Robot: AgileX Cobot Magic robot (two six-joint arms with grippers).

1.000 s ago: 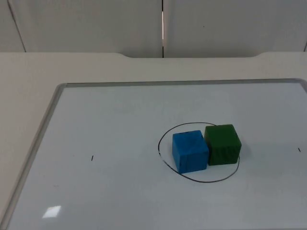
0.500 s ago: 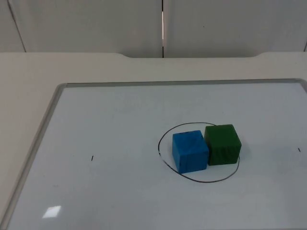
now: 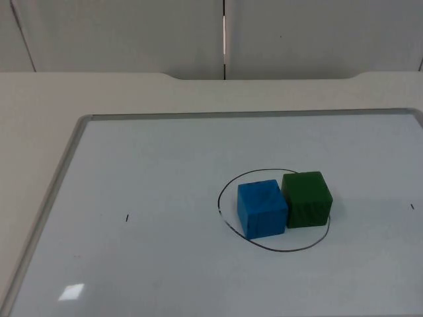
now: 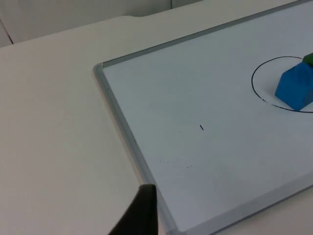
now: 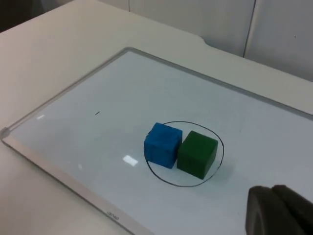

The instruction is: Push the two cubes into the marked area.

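A blue cube [image 3: 262,209] and a green cube [image 3: 307,199] stand side by side, touching, on the whiteboard [image 3: 165,198]. Both sit inside a hand-drawn black circle [image 3: 284,250]; the green cube's right edge reaches the line. The right wrist view shows the blue cube [image 5: 163,145] and green cube [image 5: 197,153] within the circle [image 5: 171,182], with my right gripper [image 5: 274,210] shut, empty and well back from them. My left gripper [image 4: 139,215] hovers over the board's near-left corner, far from the blue cube [image 4: 296,88].
The whiteboard has a grey frame [image 3: 63,178] raised slightly above the beige table [image 3: 39,99]. A short black tick mark [image 3: 127,217] lies on the board left of the circle. The grey partition wall [image 3: 132,33] closes the back.
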